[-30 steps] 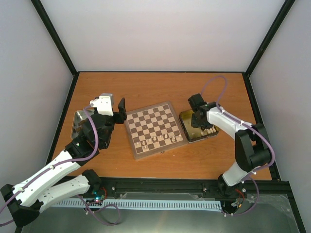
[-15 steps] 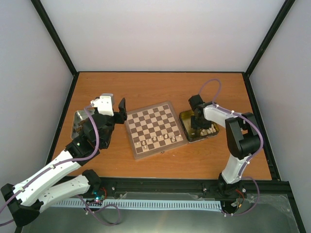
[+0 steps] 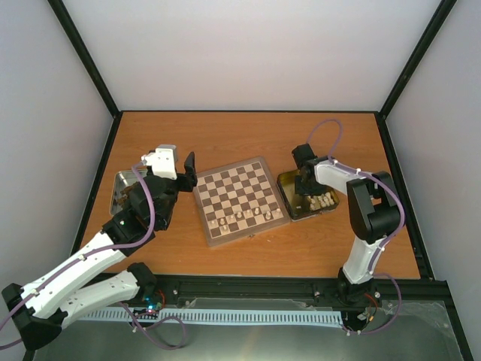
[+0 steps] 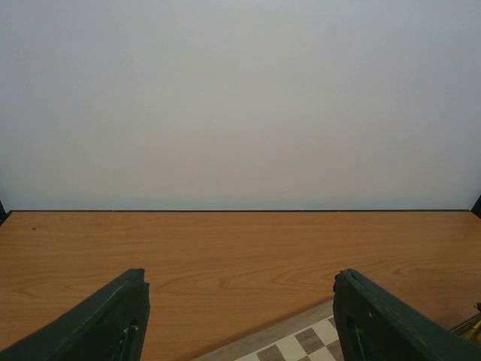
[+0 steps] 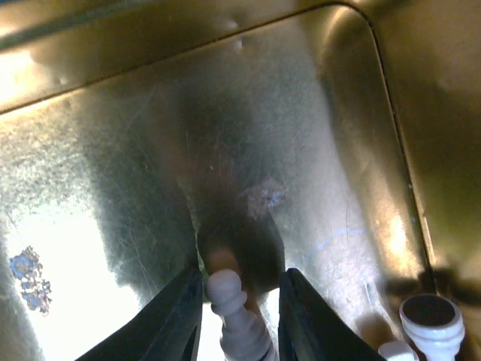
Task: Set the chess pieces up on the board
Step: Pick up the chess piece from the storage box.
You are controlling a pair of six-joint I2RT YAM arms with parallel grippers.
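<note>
The chessboard (image 3: 239, 192) lies mid-table, and its corner shows in the left wrist view (image 4: 301, 344). Several cream chessmen (image 3: 240, 216) stand along its near rows. More cream chessmen (image 3: 322, 200) lie in the gold tin (image 3: 288, 204) to its right. My right gripper (image 3: 306, 186) is down inside the tin. In the right wrist view its fingers (image 5: 239, 280) straddle a cream pawn (image 5: 229, 297). The pawn touches the left finger, and a gap shows at the right finger. My left gripper (image 3: 188, 171) is open and empty (image 4: 240, 280), held above the table left of the board.
A silver metal tray (image 3: 120, 188) sits under the left arm at the table's left side. Another cream piece, base up (image 5: 430, 316), lies in the tin at the right. The tin's wall (image 5: 421, 150) rises close on the right. The black frame rail (image 3: 248, 286) runs along the near edge.
My right arm has folded in and its gripper has gone lower into the gold tin. The left arm has not moved.
</note>
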